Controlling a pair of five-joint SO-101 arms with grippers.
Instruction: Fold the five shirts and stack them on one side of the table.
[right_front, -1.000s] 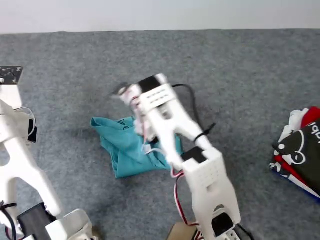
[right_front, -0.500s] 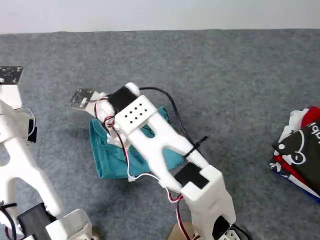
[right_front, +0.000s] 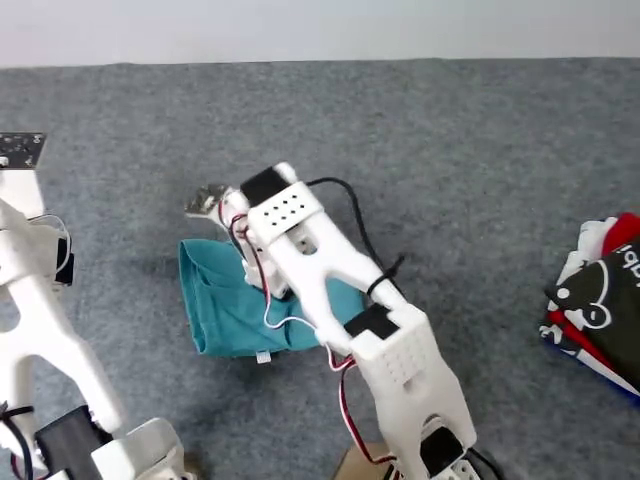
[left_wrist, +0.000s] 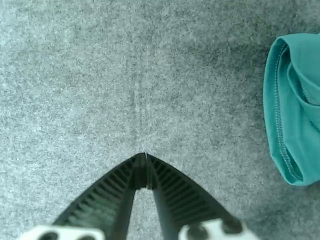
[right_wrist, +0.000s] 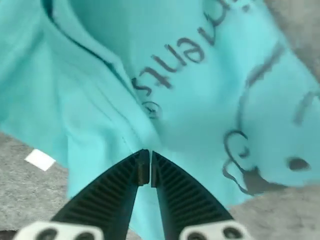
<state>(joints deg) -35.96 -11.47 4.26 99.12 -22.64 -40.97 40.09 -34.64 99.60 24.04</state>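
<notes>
At the left edge stands the white left arm (right_front: 40, 300). Its left gripper (left_wrist: 145, 161) hangs over bare grey felt table cover (right_front: 480, 150), black ribbed jaws pressed together with nothing between them. The crumpled teal cotton shirt (right_front: 225, 315) lies well apart from this gripper, off to one side of it (left_wrist: 292, 110). The shirt sits left of the table's middle. The white right arm (right_front: 335, 280) stretches across it, and the right gripper (right_wrist: 145, 167) hovers directly over the printed teal cloth (right_wrist: 175, 65), jaws closed tip to tip. At the far right edge rests a stack of folded shirts (right_front: 600, 300), black on top.
</notes>
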